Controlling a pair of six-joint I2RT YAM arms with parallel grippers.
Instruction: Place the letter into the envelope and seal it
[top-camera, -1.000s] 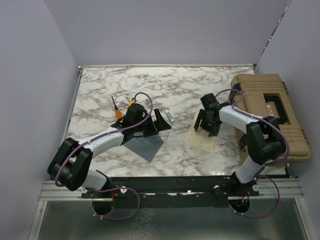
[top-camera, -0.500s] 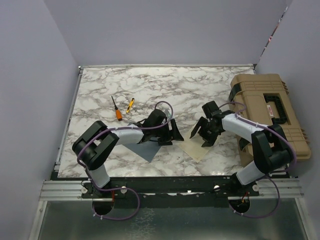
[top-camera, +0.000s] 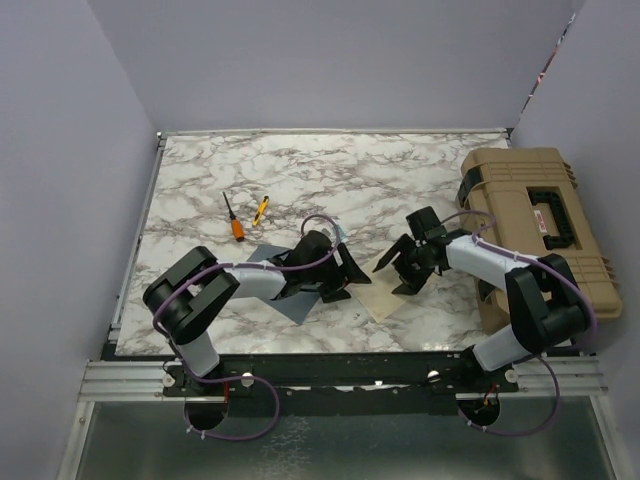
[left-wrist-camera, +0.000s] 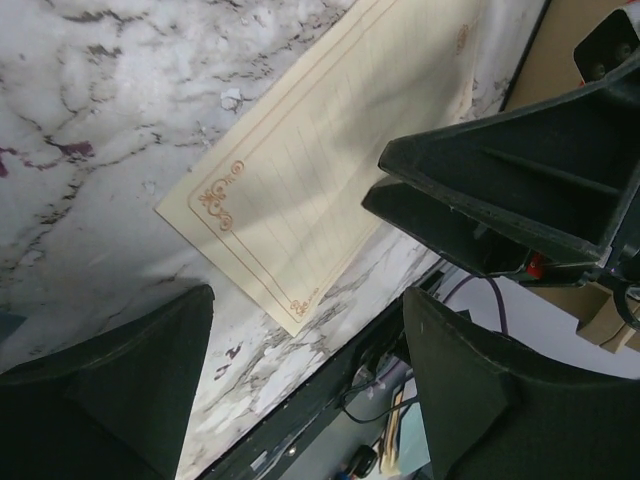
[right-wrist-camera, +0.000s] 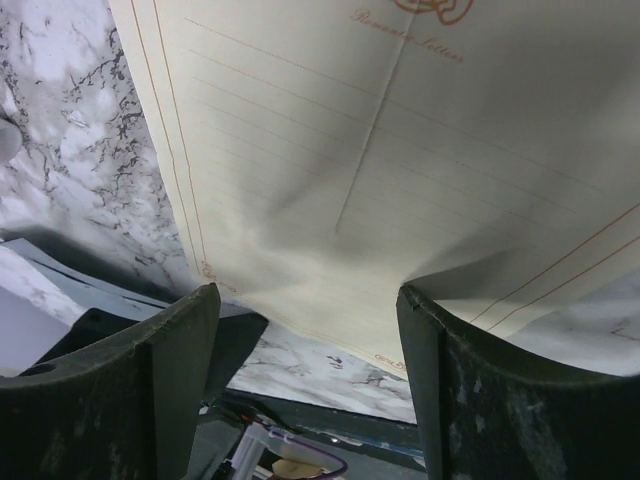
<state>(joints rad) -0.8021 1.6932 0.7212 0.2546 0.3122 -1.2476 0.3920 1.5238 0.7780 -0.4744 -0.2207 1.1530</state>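
The cream letter (top-camera: 384, 297) lies flat on the marble near the front edge, its ornate corner and ruled lines plain in the left wrist view (left-wrist-camera: 320, 170). My right gripper (top-camera: 397, 274) stands open over it, and the fingertips (right-wrist-camera: 430, 310) press on the sheet (right-wrist-camera: 380, 170), which puckers slightly. My left gripper (top-camera: 350, 276) is open and empty, low over the marble just left of the letter's near corner (left-wrist-camera: 305, 380). The grey-blue envelope (top-camera: 298, 305) lies flat under the left arm, partly hidden.
A tan toolbox (top-camera: 540, 225) fills the right side beside the right arm. An orange screwdriver and a yellow utility knife lie at mid left. A small white scrap (top-camera: 357, 318) sits near the front edge. The table's front rail (left-wrist-camera: 330, 400) runs close below the left fingers.
The left arm swung right, off the envelope, to beside the letter, and its jaws narrowed a little. The right gripper slid the letter left and nearer the front edge.
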